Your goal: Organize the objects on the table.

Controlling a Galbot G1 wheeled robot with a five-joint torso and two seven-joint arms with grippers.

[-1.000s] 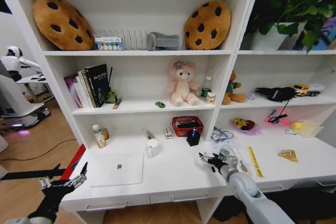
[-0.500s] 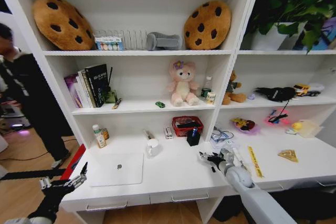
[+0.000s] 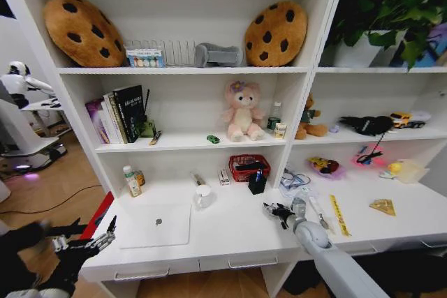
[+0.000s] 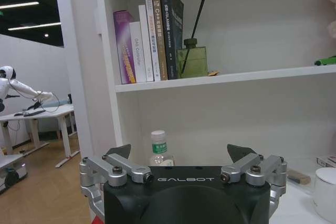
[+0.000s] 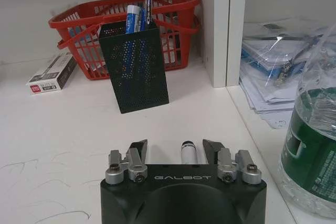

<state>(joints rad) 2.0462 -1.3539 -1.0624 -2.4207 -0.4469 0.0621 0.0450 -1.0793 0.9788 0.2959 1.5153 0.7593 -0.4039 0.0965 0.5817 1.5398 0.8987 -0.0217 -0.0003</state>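
Note:
My right gripper [image 3: 274, 209] [image 5: 176, 148] is low over the white table [image 3: 230, 235], open, with a white pen with a dark tip [image 5: 188, 153] lying between its fingers. Beyond it stands a black mesh pen holder [image 5: 137, 66] [image 3: 257, 183] holding blue pens. A clear bottle with a green label [image 5: 310, 150] [image 3: 299, 206] stands close beside the gripper. The silver laptop [image 3: 155, 225] lies shut at the table's left, the white mug [image 3: 203, 196] behind it. A yellow ruler [image 3: 339, 214] lies to the right. My left gripper [image 3: 87, 243] [image 4: 182, 151] hangs open off the table's left end.
A red basket [image 3: 249, 167] and a small white box [image 5: 51, 71] sit at the back of the table. Bagged papers [image 5: 278, 51] lie past the shelf upright [image 5: 218, 24]. A white-capped bottle [image 3: 130, 181] stands at the back left. A green toy car [image 3: 213, 139] sits on the shelf above.
My right gripper has edged a little to the left and farther onto the table. A person crossed the room at the left and is still partly in view. The left arm has not moved.

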